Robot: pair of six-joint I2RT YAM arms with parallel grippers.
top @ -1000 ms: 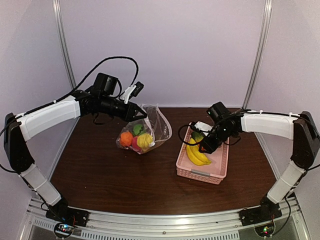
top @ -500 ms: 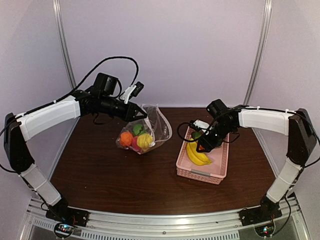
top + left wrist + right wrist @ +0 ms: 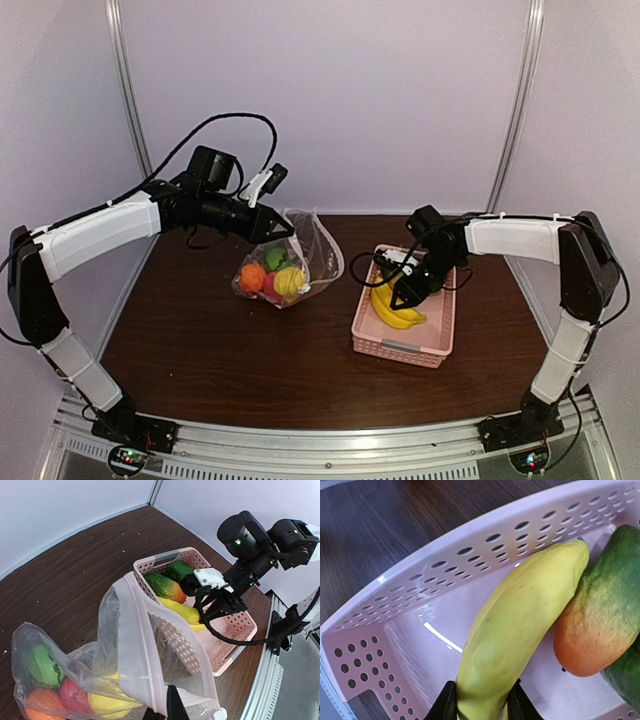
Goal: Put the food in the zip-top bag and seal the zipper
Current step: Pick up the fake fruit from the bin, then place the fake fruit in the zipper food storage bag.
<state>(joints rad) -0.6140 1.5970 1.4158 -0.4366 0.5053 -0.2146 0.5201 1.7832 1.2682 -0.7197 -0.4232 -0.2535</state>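
My left gripper (image 3: 275, 225) is shut on the mouth edge of the clear zip-top bag (image 3: 300, 255) and holds it up and open. The bag holds an orange (image 3: 252, 277), a lemon (image 3: 290, 281), a green piece (image 3: 275, 258) and a red piece. The left wrist view shows the bag (image 3: 135, 630), its whitish zipper (image 3: 134, 645) and the slider (image 3: 219, 713). My right gripper (image 3: 400, 297) is down in the pink basket (image 3: 405, 350). Its fingers (image 3: 447, 702) press both sides of the yellow banana (image 3: 520, 625).
A green-and-orange fruit (image 3: 605, 625) lies against the banana in the basket, with a dark green piece (image 3: 180, 571) behind it. The basket wall (image 3: 445, 580) is close on the left of my right gripper. Brown tabletop (image 3: 230, 350) lies between the bag and the near edge.
My right gripper has moved left and down inside the basket onto the banana. The left arm and the bag have not moved.
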